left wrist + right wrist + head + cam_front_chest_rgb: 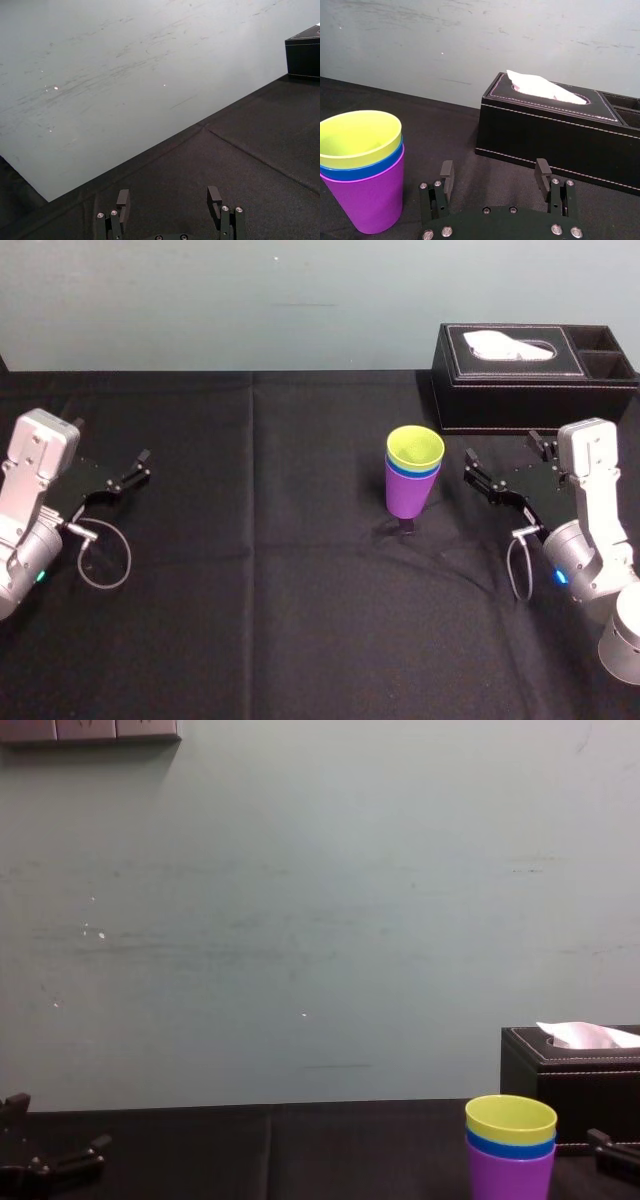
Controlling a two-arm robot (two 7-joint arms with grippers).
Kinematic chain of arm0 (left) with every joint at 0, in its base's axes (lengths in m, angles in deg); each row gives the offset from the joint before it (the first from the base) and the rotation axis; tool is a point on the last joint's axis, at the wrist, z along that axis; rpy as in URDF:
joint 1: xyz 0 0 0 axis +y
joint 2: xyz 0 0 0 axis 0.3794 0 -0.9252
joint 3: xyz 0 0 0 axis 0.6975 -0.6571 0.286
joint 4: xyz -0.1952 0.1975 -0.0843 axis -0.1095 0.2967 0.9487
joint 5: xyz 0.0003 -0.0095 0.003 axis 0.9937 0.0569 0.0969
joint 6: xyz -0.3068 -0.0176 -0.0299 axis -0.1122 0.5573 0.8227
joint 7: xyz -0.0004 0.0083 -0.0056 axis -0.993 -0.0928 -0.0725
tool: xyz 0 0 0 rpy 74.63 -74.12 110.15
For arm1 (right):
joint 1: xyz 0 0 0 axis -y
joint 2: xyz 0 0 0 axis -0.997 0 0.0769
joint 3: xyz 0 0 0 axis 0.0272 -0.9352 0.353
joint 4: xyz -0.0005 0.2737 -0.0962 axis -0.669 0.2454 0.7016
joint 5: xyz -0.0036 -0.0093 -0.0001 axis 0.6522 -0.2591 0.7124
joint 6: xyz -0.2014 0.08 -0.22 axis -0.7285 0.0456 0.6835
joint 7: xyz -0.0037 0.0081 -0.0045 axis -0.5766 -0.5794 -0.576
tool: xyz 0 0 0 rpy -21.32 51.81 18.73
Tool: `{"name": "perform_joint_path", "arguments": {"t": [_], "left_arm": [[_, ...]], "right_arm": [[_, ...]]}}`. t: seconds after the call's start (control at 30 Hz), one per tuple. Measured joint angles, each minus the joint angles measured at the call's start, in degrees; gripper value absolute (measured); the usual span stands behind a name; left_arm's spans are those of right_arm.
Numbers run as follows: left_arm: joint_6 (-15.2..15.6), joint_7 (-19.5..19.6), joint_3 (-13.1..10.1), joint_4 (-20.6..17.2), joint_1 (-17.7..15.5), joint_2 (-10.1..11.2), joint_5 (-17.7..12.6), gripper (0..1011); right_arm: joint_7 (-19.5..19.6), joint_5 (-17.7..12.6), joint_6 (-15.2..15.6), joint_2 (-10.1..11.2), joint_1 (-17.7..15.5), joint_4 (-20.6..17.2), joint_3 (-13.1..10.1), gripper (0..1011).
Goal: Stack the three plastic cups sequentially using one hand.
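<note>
Of the 3 nested cups, the blue cup [362,172] shows just a rim band, its body hidden inside the purple cup [367,202]. The yellow-green cup [362,137] is hidden below its upper part. In the chest view, picture edges cut off the purple cup's base and the tissue box [570,1080] at the back right corner of the table [300,600].

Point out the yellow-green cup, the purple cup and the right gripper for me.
yellow-green cup [415,449], head view, inside of its mouth.
purple cup [405,502], head view, outer side wall.
right gripper [495,171], right wrist view, midway between its open fingertips.
</note>
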Motion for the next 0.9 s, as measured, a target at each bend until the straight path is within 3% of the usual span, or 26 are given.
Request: {"name": "perform_joint_path", "arguments": {"t": [0.9], "left_arm": [[0.0, 0.0, 0.0, 0.0, 0.0, 0.0, 0.0, 1011]], "right_arm": [[0.0, 0.0, 0.0, 0.0, 0.0, 0.0, 0.0, 1000]]}}
